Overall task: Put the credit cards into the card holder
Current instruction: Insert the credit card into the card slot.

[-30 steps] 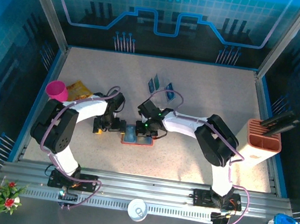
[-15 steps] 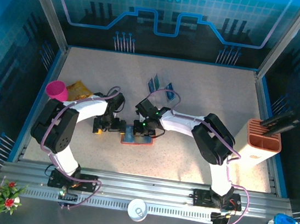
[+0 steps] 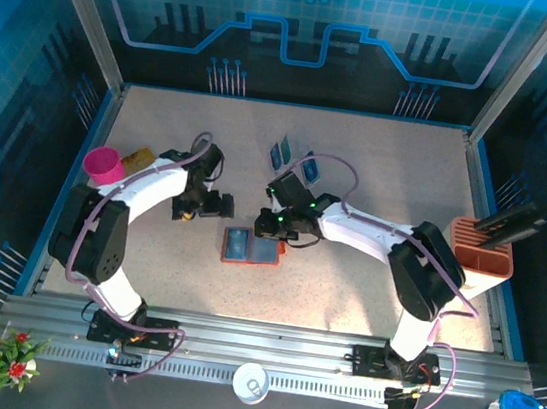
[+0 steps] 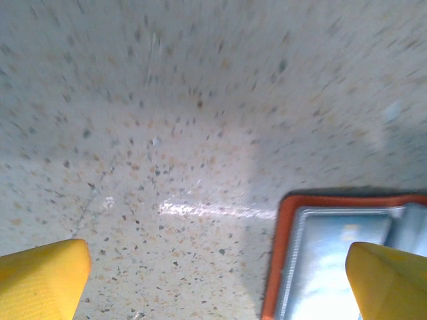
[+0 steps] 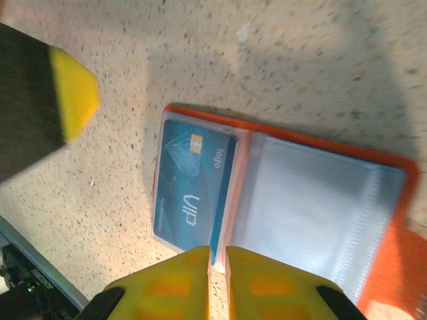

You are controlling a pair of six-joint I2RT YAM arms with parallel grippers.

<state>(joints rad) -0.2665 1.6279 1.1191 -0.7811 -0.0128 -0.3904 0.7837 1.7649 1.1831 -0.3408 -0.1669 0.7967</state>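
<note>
The orange card holder (image 3: 251, 248) lies open on the table, grey-blue pockets up. A blue credit card (image 5: 193, 183) marked VIP sits in its left pocket. Further credit cards (image 3: 280, 152) stand at the back in a clear rack. My right gripper (image 5: 217, 263) hovers just off the holder's far edge, its fingers almost together with nothing between them. My left gripper (image 4: 213, 293) is wide open and empty over bare table, with the holder's corner (image 4: 283, 220) by its right finger. From above, the left gripper (image 3: 219, 205) and the right gripper (image 3: 270, 228) both sit just behind the holder.
A pink cup (image 3: 104, 164) and an orange packet (image 3: 139, 159) sit at the left. An orange-and-white slotted box (image 3: 478, 257) stands at the right edge with a dark item in it. A white cup (image 3: 251, 383) rests on the front rail.
Both grippers have pulled back from the card holder toward the far side. The holder now lies uncovered with the blue card in it. The right fingers have parted slightly.
</note>
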